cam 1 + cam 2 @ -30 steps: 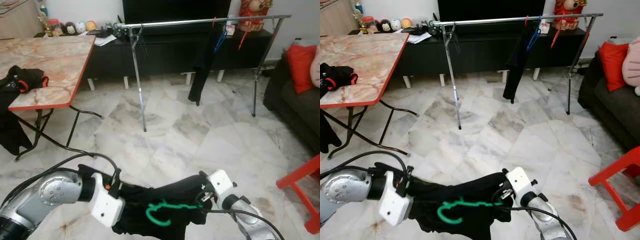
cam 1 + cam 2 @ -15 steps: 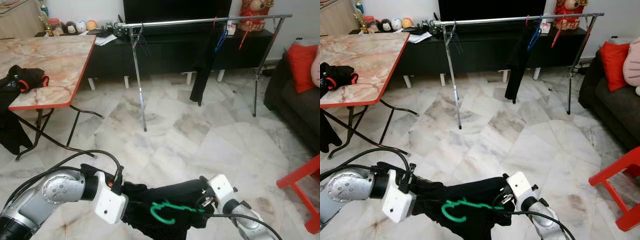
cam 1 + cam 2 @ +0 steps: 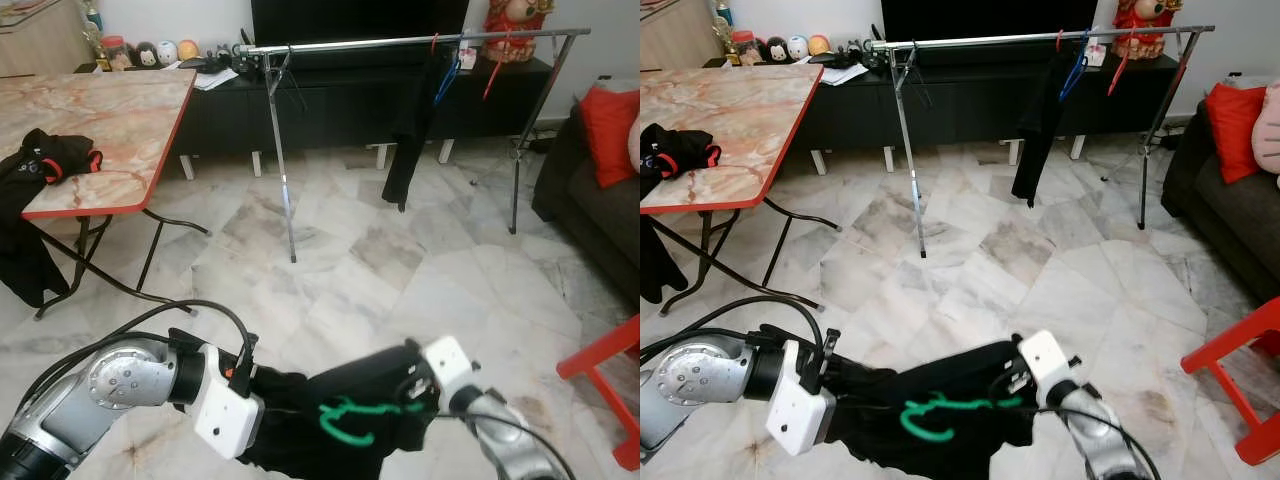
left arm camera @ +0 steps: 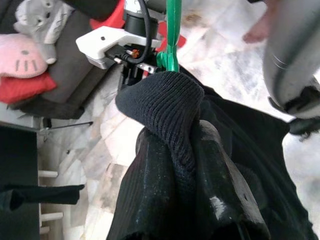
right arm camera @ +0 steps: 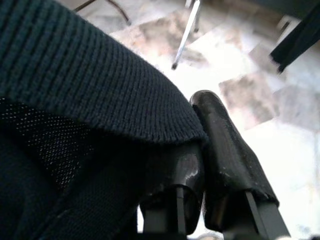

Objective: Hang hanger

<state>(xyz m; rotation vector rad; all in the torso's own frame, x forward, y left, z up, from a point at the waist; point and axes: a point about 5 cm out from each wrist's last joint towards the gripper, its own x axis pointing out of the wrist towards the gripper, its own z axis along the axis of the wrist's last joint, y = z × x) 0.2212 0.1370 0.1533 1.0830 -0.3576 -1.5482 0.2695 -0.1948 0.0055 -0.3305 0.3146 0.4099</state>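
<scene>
The green hanger (image 3: 352,420) lay across a black garment (image 3: 345,400) held low between both arms, having drifted slightly rightward since a second before. The left gripper (image 4: 200,200) was clamped on a fold of the cloth; the right gripper (image 5: 210,165) seemingly pinched its knit edge, fingers nearly closed. Well beyond stood the clothes rack (image 3: 400,42), dark trousers (image 3: 410,120) hanging from it.

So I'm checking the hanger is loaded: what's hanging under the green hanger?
A black garment drapes beneath the green hanger, held between both claws; an arm of the hanger shows uncovered on top.
</scene>
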